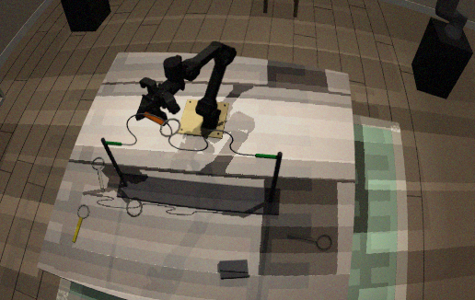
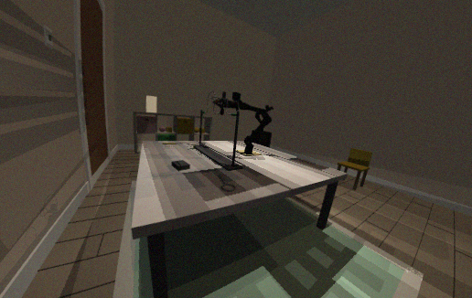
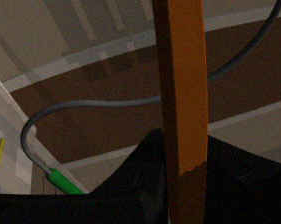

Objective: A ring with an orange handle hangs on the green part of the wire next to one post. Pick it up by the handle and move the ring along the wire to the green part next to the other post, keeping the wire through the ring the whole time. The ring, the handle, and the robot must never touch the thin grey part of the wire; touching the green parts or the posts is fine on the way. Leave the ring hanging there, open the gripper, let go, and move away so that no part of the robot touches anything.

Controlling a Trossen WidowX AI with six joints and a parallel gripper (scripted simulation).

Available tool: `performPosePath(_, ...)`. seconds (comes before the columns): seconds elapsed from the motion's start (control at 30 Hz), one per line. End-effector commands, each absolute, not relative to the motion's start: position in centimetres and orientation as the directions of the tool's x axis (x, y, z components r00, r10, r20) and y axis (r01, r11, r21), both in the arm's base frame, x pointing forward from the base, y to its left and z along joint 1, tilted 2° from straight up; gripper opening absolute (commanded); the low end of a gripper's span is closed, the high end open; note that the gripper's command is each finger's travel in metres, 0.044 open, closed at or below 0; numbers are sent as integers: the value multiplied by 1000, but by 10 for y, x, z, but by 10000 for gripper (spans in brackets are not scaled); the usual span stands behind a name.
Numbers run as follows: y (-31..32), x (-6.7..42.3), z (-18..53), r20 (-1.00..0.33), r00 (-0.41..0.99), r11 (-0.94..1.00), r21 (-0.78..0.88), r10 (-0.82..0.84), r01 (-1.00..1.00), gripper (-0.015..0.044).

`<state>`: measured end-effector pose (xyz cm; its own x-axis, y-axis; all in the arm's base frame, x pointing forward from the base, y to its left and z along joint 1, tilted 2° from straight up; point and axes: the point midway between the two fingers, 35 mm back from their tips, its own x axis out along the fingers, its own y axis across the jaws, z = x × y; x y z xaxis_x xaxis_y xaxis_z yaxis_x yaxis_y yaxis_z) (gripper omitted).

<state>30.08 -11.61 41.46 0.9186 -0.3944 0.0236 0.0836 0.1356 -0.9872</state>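
My gripper (image 1: 152, 115) (image 3: 169, 138) is shut on the orange handle (image 1: 155, 119) (image 3: 185, 85), high above the table behind the left post (image 1: 114, 162). The ring (image 1: 161, 131) is at the handle's right end in the top view and appears to be around the grey wire (image 1: 185, 148) (image 3: 86, 103); any gap is too small to tell. The ring is out of the wrist view, where the wire passes behind the handle. The left green part (image 1: 113, 144) (image 3: 66, 182) is at the left post, the right green part (image 1: 267, 155) at the right post (image 1: 275, 177).
A dark base bar (image 1: 197, 195) joins the posts. A yellow-handled ring (image 1: 77, 228) and a pale-handled ring (image 1: 101, 179) lie at the left. A dark-handled ring (image 1: 324, 248) lies at the right. A dark block (image 1: 233, 269) (image 2: 180, 164) lies at the front.
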Motion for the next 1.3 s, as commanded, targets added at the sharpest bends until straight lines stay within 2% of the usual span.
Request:
performPosePath(0.0, -116, 300, 415, 45, 920, 90, -992, -390, 87, -150)
performPosePath(1.27, -116, 301, 430, 269, 912, -373, -917, -310, 143, -150)
